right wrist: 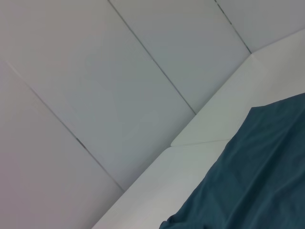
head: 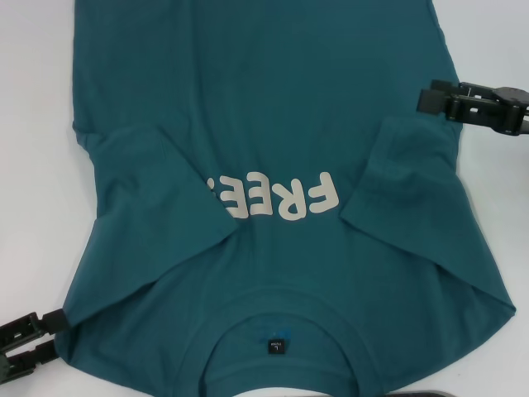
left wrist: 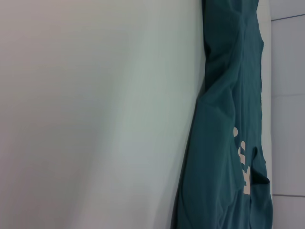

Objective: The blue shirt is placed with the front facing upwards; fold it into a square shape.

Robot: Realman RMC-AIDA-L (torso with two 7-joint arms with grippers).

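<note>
White and smooth, the surface [head: 33, 165] carries the blue shirt [head: 248, 107], which lies front up and fills most of the head view, collar nearest the robot and hem running off the far edge. Both short sleeves are already turned inward over the chest: the left sleeve [head: 157, 190] lies as a slanted flap covering the end of the print, and the right sleeve [head: 413, 182] lies folded toward the middle. That reads as the first narrowing of the shirt, leaving straighter sides so the body can be doubled into a square.

Cream lettering [head: 285, 198] on the chest reads "FREE", upside down from the robot's side, its last mark half hidden under the left sleeve. A small black neck label [head: 275, 347] sits inside the round ribbed collar [head: 281, 310]; its tiny writing cannot be read.

At the near left corner the left gripper [head: 29, 339] sits just beside the shoulder edge; its jaws are parted. By the right edge, level with the sleeve fold, the right gripper [head: 434, 98] shows open jaws holding nothing.
</note>
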